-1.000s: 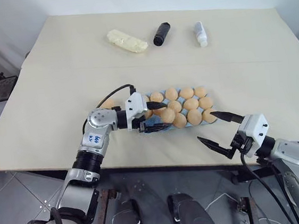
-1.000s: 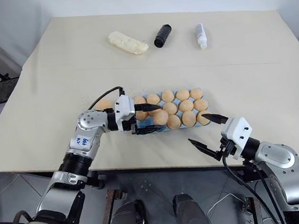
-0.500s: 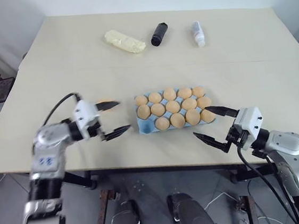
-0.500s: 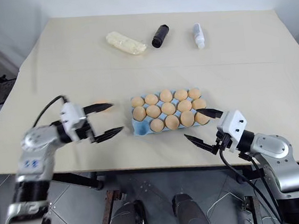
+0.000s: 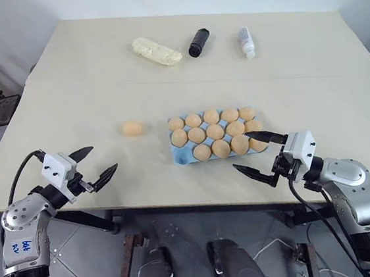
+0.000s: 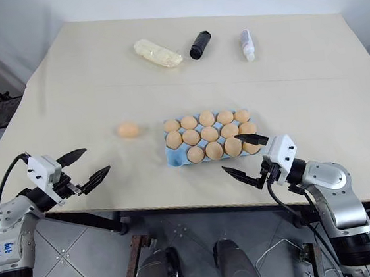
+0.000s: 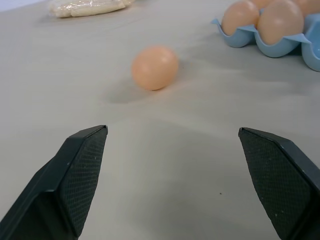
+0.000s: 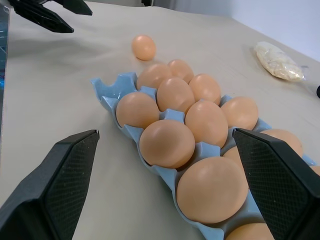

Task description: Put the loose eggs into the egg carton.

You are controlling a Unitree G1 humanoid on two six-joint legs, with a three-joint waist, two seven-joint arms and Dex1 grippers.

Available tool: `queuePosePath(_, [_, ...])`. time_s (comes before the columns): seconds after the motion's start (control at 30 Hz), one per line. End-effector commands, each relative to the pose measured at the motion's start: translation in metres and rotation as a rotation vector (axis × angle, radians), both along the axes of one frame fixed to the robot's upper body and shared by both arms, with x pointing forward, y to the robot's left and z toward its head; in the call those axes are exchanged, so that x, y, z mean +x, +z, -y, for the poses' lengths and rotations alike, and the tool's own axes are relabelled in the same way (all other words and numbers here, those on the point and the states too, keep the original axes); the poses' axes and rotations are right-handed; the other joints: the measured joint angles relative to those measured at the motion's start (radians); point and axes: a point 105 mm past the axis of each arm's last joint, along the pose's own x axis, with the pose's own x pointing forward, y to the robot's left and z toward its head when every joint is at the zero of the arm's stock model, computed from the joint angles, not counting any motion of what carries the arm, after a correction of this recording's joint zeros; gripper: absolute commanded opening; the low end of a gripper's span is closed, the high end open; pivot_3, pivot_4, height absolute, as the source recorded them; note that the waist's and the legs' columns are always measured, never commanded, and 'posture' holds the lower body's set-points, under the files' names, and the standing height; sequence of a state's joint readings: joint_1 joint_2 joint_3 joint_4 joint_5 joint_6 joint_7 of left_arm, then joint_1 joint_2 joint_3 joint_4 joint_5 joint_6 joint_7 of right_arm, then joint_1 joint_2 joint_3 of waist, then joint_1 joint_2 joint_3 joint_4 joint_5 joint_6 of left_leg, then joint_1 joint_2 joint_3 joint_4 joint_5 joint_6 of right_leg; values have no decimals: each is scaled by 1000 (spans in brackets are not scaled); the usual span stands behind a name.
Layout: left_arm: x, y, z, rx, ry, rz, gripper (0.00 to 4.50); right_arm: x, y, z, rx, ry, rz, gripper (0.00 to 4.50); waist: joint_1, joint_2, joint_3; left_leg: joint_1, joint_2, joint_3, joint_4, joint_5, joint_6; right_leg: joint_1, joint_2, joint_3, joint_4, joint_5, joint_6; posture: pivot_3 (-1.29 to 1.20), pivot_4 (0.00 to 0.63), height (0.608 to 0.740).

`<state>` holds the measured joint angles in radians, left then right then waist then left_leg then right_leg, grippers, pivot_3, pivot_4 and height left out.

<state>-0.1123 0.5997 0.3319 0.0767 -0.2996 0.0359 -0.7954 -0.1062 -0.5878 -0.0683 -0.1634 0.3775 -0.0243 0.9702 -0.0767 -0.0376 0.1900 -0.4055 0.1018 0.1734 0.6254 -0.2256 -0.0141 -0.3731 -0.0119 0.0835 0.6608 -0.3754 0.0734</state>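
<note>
The light blue egg carton (image 5: 182,156) lies near the table's front edge. Tan eggs fill its cups except the front-left corner cup, which is bare. One loose egg (image 5: 131,127) rests on the table just left of the carton, and it also lies ahead of the fingers in the left wrist view as the egg (image 7: 155,67). My left gripper (image 5: 105,157) hangs open and empty at the front left, short of that egg. My right gripper (image 5: 240,151) stands open and empty at the carton's front-right corner, with the carton's rim (image 8: 112,97) before it.
At the back of the table lie a pale yellow lumpy oblong (image 5: 156,51), a black cylinder (image 5: 199,42) and a small white bottle (image 5: 247,41). The table's front edge (image 5: 178,202) runs just below both grippers.
My left gripper has swung away from the carton's left end, out to the left and toward the front edge, and stands wider open. The right gripper has hardly moved.
</note>
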Motion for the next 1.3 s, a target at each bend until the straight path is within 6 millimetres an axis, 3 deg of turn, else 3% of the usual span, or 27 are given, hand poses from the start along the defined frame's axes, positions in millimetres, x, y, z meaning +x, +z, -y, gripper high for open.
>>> queuePosePath(0.03, [23, 7, 7, -19, 14, 19, 4477, -4, 8, 5, -6, 1, 43, 4500, 5, 0, 0, 0, 0, 0, 0, 0, 0, 0, 0, 0, 0, 0, 0, 0, 150, 740])
queuePosePath(0.1, [48, 6, 17, -6, 27, 8, 4477, -7, 7, 10, -12, -14, 43, 4500, 22, 0, 0, 0, 0, -1, 1, 1, 1, 0, 0, -1, 0, 0, 0, 0, 150, 740])
queuePosePath(0.27, [79, 6, 46, 4, -66, 18, 4477, -9, 8, 12, -9, -41, 42, 4500, 19, -1, 0, 0, -1, 4, 3, 2, 3, -1, 1, -1, 0, 1, 1, 0, 150, 740])
queuePosePath(0.4, [92, 4, 61, 21, -121, 6, 4477, -12, 8, 12, -6, -54, 41, 4500, 17, -1, 0, 0, -1, 7, 3, 2, 1, -3, 4, -1, 0, 0, 2, 0, 150, 740])
queuePosePath(0.63, [108, 0, 68, 35, -115, -21, 4477, -17, 6, 12, 2, -75, 33, 4500, 20, -1, 0, 0, 0, 7, 3, 2, -2, -3, 5, 0, 0, -1, 2, 0, 150, 740])
queuePosePath(0.73, [110, -4, 71, 45, -119, -32, 3836, -20, 5, 14, 2, -83, 26, 4500, 21, -1, 0, 0, 0, 7, 4, 2, 0, -3, 3, 0, 0, -1, 2, 0, 150, 740])
queuePosePath(0.83, [108, -5, 76, 29, -152, -27, 2900, -24, 4, 21, -4, -106, 15, 4500, 22, -1, 0, 0, -1, 7, 4, 1, 0, -3, 3, 0, 0, -1, 2, 0, 150, 740])
queuePosePath(0.93, [96, 9, 92, -43, -300, 18, 2108, -27, 2, 28, -7, -141, 2, 4500, 22, -1, 0, 0, 0, 7, 4, 1, 0, -3, 3, -2, 0, -1, 2, 0, 150, 740])
queuePosePath(1.13, [60, 29, 124, 14, -583, 79, 2108, -36, -1, 50, -11, -249, -13, 4500, 23, -1, 0, -1, 0, 7, 3, 2, -1, -3, 4, -2, 0, -1, 2, 0, 150, 740])
queuePosePath(1.3, [34, 31, 164, 35, -753, 89, 2108, -39, -7, 61, -10, -310, -26, 4500, 21, -1, 0, 0, -1, 6, 4, 2, 0, -1, 3, 0, 1, -1, 3, 0, 150, 740])
